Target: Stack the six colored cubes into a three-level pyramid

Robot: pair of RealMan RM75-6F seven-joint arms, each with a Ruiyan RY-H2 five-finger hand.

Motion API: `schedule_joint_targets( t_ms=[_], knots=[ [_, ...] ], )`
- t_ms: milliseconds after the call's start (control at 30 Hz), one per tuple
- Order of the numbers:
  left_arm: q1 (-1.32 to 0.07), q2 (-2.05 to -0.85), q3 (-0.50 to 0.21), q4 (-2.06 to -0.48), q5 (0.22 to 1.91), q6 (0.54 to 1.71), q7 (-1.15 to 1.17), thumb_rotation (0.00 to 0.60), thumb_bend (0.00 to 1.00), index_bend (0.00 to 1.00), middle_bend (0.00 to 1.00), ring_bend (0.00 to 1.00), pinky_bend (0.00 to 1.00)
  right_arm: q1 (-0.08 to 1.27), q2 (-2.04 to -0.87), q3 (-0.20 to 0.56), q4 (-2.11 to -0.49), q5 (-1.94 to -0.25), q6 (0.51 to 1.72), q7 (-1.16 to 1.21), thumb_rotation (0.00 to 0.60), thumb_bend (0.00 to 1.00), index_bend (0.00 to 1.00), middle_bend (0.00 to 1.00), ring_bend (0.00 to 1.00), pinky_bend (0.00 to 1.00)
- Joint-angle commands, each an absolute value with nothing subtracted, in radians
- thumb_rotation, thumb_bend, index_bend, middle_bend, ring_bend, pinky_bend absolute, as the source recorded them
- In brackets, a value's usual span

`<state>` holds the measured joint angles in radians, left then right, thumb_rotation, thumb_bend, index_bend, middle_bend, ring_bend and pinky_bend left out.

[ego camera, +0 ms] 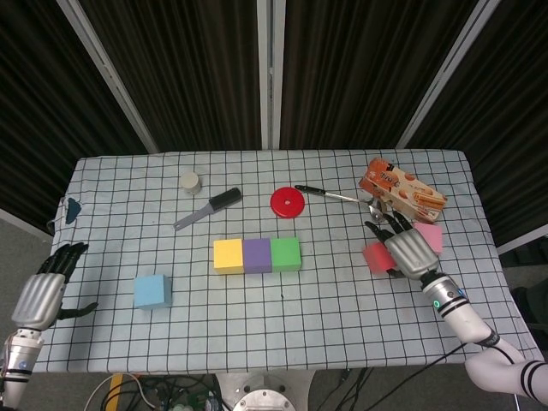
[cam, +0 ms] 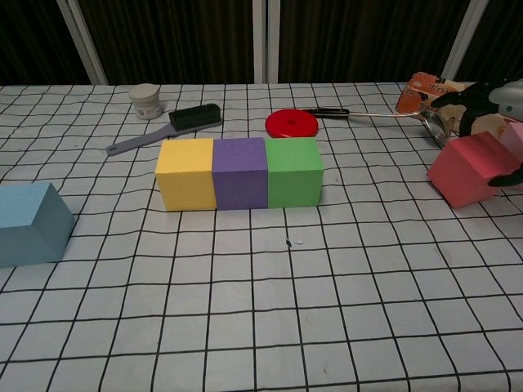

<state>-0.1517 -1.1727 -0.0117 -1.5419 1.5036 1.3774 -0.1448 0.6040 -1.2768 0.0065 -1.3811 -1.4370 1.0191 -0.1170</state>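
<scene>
Nearest to us, our left hand (ego camera: 40, 295) hangs off the near left edge of the table (ego camera: 282, 325), fingers spread and straight, holding nothing. Just beyond it, to its right on the cloth, sits the blue cube (ego camera: 152, 291), apart from everything else.

Our right hand (ego camera: 406, 251) lies over the red cube (cam: 468, 169) at the right side of the table, fingers draped across its top and far face. The cube is tilted in the chest view, one edge raised, so we appear to be gripping it, though we cannot tell how firmly. Touching the far right side of that hand is the pink cube (ego camera: 428, 236), flat on the cloth.

Well to the left of our right hand, the yellow cube (cam: 186, 173), purple cube (cam: 240, 172) and green cube (cam: 294, 171) stand in one row, faces touching, yellow leftmost and green nearest the hand.

Beyond the row, a red disc (ego camera: 288, 202) lies flat, with a ladle (ego camera: 338, 195) stretching from it towards a snack box (ego camera: 402, 190) just past our right hand. Farther left lie a brush (ego camera: 208, 208) and a small white jar (ego camera: 189, 181).
</scene>
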Motion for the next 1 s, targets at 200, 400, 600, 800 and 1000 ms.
schedule_joint_targets(
  t_ms=[200, 400, 600, 800, 1000],
  knots=[
    [-0.148, -1.179, -0.013, -1.533, 1.514, 1.396, -0.163, 0.6, 0.06, 0.07, 0.06, 0.0, 0.14, 0.638, -1.139, 0.107, -1.645, -1.427, 1.045, -0.116, 0.6, 0.13, 0.0, 0.61, 0.16, 0.0],
    [-0.144, -1.184, -0.008, -1.518, 1.521, 1.401, -0.188, 0.6, 0.06, 0.07, 0.06, 0.0, 0.14, 0.697, -1.07, 0.218, -1.918, -1.202, 1.006, -0.287, 0.6, 0.12, 0.0, 0.65, 0.19, 0.0],
    [-0.139, -1.183, -0.008, -1.505, 1.526, 1.414, -0.216, 0.6, 0.06, 0.07, 0.06, 0.0, 0.14, 0.828, -1.088, 0.291, -2.04, -0.867, 1.016, -0.523, 0.6, 0.12, 0.0, 0.67, 0.21, 0.0],
    [-0.138, -1.185, -0.007, -1.496, 1.529, 1.417, -0.234, 0.6, 0.06, 0.07, 0.06, 0.0, 0.14, 0.95, -1.213, 0.321, -2.096, -0.569, 1.121, -0.673, 0.6, 0.14, 0.0, 0.7, 0.24, 0.0],
    [-0.138, -1.185, -0.006, -1.492, 1.536, 1.421, -0.242, 0.6, 0.06, 0.07, 0.06, 0.0, 0.14, 1.053, -1.316, 0.334, -2.101, -0.436, 1.24, -0.783, 0.6, 0.16, 0.0, 0.73, 0.28, 0.0]
  ],
)
